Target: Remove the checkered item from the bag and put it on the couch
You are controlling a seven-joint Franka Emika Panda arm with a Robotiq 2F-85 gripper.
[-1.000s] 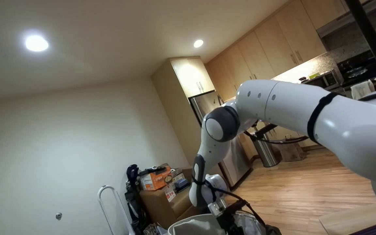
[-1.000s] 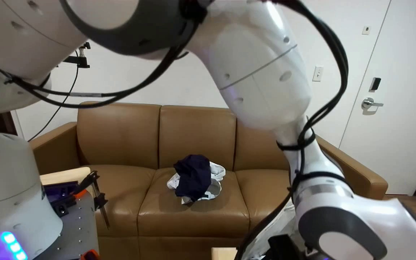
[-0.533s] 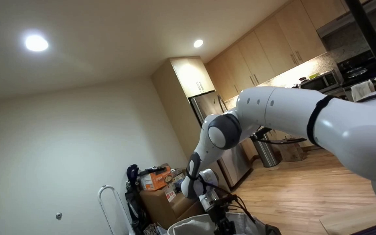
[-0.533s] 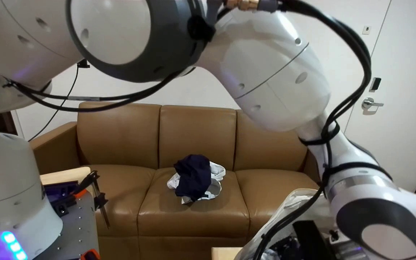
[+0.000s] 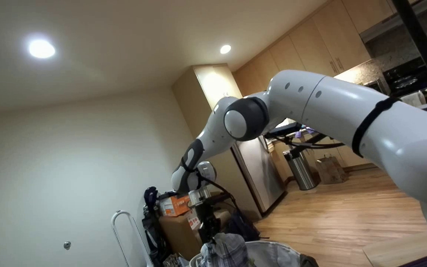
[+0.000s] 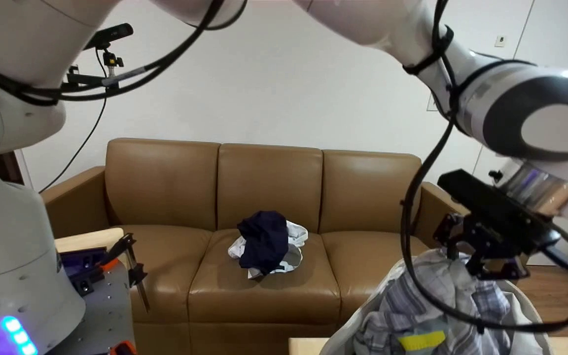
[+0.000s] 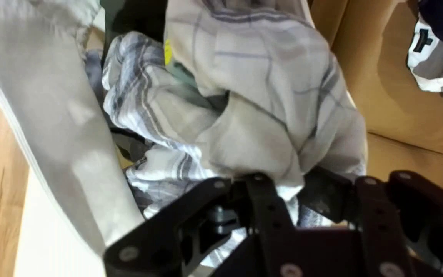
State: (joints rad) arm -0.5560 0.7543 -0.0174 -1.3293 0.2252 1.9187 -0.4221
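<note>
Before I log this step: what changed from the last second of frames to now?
The gripper rose from inside the bag and is now shut on the checkered cloth, whose top is pulled up above the bag; its lower folds appear still inside. Earlier pictures don't show when it took hold. Unchanged: the dark cloth and white cloth on the couch.

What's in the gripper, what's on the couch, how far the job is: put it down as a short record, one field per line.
Gripper: clamped on the checkered cloth
Checkered cloth: bunched; gripped part above the rim of the bag, lower end hidden
Couch: brown; navy cloth lies over white cloth on the middle seat
Status: checkered cloth gripped, not yet on the couch
</note>
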